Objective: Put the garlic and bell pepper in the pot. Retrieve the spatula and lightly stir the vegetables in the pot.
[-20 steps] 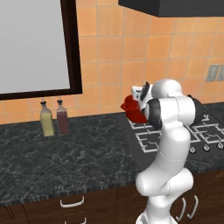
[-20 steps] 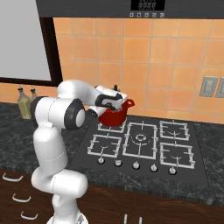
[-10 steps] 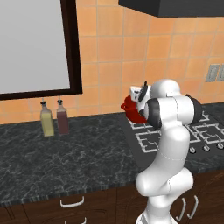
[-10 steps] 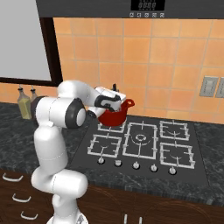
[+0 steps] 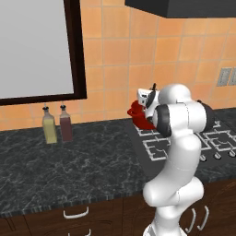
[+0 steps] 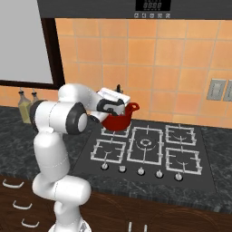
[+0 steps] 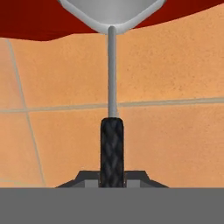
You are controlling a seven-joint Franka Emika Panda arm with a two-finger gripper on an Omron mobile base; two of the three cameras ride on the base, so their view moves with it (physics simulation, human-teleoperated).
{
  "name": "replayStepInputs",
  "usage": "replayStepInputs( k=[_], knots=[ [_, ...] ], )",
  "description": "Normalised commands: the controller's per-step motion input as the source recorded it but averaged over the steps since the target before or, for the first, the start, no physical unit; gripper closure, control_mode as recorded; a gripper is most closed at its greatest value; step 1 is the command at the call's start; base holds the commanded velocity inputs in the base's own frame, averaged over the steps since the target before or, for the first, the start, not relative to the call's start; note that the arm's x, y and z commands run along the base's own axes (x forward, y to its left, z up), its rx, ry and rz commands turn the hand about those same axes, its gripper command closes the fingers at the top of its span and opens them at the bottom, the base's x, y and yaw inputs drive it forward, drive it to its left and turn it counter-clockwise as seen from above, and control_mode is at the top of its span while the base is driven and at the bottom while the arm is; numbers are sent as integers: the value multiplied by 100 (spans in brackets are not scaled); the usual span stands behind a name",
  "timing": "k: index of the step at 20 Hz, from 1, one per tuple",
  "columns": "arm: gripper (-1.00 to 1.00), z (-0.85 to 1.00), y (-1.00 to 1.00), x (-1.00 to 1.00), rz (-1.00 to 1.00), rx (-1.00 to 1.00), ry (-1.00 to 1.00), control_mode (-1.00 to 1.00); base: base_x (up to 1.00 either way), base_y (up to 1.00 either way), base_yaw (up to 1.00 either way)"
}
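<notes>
Here, pincer (image 7: 112, 183) clamped tight on the dark handle of the spatula (image 7: 112, 109), silver head straight ahead of the pincer against the red pot (image 6: 118, 118), pot on the stove (image 6: 149, 149) by the orange tiled wall (image 6: 158, 68).

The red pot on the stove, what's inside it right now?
The spatula, held by the shut gripper, points its silver head toward the pot. The pot's wall and the arm cover its inside, so any vegetables cannot be seen.
</notes>
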Motion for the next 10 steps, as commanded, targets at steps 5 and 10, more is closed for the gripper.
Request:
replayStepInputs(
  k=[5, 10],
  knots=[
    [100, 39, -1, -43, 1, 5, 9, -100, 0, 0, 0],
    [100, 1, 0, -23, 8, 9, 28, -100, 0, 0, 0]
  ],
)
